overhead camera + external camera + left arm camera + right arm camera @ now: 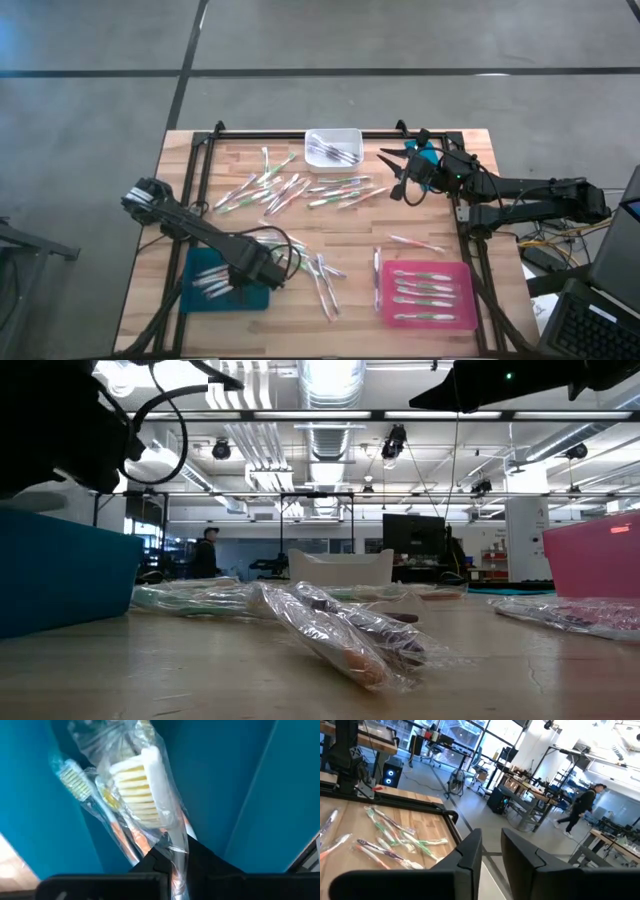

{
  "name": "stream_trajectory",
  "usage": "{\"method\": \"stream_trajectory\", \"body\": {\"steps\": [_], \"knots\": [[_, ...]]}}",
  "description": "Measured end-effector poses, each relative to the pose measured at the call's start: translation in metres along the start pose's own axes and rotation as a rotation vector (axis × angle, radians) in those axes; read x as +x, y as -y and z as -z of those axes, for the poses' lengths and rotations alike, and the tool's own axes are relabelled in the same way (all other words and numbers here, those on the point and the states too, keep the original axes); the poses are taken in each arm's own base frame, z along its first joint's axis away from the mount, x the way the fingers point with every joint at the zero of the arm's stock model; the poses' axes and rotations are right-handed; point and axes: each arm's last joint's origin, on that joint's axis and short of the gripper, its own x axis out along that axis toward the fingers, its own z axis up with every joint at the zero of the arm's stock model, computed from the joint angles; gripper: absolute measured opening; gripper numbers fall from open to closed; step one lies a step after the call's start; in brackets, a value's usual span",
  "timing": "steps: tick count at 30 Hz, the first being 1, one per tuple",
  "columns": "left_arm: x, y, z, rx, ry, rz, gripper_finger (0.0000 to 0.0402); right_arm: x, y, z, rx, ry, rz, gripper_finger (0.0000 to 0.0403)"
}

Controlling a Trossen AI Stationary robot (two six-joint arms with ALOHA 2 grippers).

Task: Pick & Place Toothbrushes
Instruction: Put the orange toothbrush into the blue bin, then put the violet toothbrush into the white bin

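Wrapped toothbrushes lie scattered on the wooden table: a spread (300, 188) toward the far edge, a few (322, 275) near the middle, and several inside the pink tray (425, 293) and the white bin (334, 150). My left gripper (262, 270) is over the teal tray (228, 296), shut on one wrapped toothbrush (142, 790). More wrapped brushes (75, 779) lie in that tray beside it. My right gripper (394, 174) hangs open and empty above the table's far right part, past the spread of brushes (395, 840). My left gripper pinches the wrapped toothbrush between its two fingers on the handle (176, 851), just behind the white bristle head. The head sticks out beyond the fingertips over the teal tray's floor (230, 785). Whether the brush rests on the tray I cannot tell.
A black frame (300, 134) runs along the table's far and side edges. The white bin (340, 568) sits at the far middle, the pink tray (600, 555) near right, the teal tray (60, 575) near left. One loose brush (415, 243) lies just beyond the pink tray.
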Motion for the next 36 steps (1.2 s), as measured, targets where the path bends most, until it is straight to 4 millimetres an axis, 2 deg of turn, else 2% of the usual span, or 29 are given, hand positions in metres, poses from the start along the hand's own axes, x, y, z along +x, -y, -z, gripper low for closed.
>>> {"method": "stream_trajectory", "body": {"steps": [3, 14, 23, 31, 36], "knots": [[0.004, -0.002, 0.002, -0.003, -0.018, -0.008, 0.0034, 0.000, 0.000, 0.000, 0.008, 0.000, 0.000, 0.0083], [0.009, -0.005, 0.003, 0.000, -0.023, -0.036, 0.0105, 0.000, 0.000, 0.000, 0.011, 0.000, 0.000, 0.0118], [0.004, -0.003, 0.003, 0.002, -0.016, -0.021, 0.0117, 0.000, 0.000, 0.000, 0.001, 0.000, 0.000, 0.0142], [-0.014, 0.001, 0.008, -0.042, -0.058, -0.002, 0.0110, 0.000, 0.000, 0.000, 0.000, 0.000, 0.000, 0.0160], [-0.036, 0.005, 0.009, -0.039, 0.022, 0.007, 0.0110, 0.000, 0.000, 0.000, 0.010, 0.000, 0.000, 0.0173]]}}
